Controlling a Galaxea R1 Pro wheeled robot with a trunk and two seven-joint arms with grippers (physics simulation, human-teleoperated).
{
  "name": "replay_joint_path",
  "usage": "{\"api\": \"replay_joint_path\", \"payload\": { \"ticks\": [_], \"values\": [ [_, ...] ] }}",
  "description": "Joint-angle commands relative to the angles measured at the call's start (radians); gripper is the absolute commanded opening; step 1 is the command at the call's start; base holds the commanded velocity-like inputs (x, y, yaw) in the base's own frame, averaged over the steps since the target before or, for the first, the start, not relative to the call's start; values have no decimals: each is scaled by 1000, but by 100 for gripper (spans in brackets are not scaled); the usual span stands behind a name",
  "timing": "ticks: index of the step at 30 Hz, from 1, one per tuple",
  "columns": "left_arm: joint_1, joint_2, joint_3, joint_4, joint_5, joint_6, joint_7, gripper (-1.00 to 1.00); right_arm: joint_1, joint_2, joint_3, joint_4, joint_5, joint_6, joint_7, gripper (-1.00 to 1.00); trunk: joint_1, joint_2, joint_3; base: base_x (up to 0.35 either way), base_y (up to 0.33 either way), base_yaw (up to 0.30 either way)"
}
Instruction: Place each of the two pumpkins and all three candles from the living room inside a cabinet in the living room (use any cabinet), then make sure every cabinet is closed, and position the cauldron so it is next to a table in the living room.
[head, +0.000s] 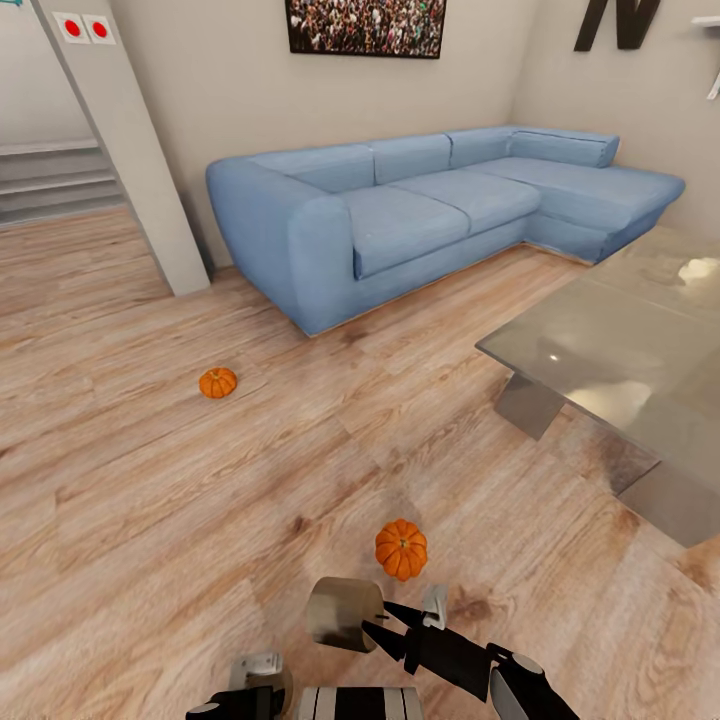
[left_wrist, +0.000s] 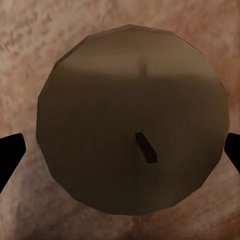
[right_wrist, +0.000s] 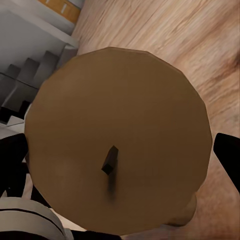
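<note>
Two orange pumpkins lie on the wood floor: one just ahead of my arms, the other farther off to the left. My right gripper is shut on a stubby candle. In the right wrist view that candle's round top and dark wick sit between the black fingertips. My left gripper holds a second candle low by my trunk. Its top sits between the fingers in the left wrist view. The cabinet, the third candle and the cauldron are out of view.
A blue corner sofa stands along the back wall. A glass-topped table is at the right, its near corner some way from the nearer pumpkin. A white pillar and steps are at the back left. Open floor lies between.
</note>
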Motion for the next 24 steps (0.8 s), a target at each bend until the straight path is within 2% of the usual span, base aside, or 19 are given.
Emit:
{"api": "replay_joint_path", "payload": {
  "ticks": [1, 24],
  "values": [
    [0, 2, -8, -3, 9, 3, 9, 100, -1, -1, 5, 0, -10, 2, 0, -100, 0, 0, -1, 0, 0, 0],
    [0, 1, -8, -3, 7, 3, 9, 100, -1, -1, 5, -1, -9, 2, -13, -100, 1, -1, -9, 0, 0, 0]
  ]
}}
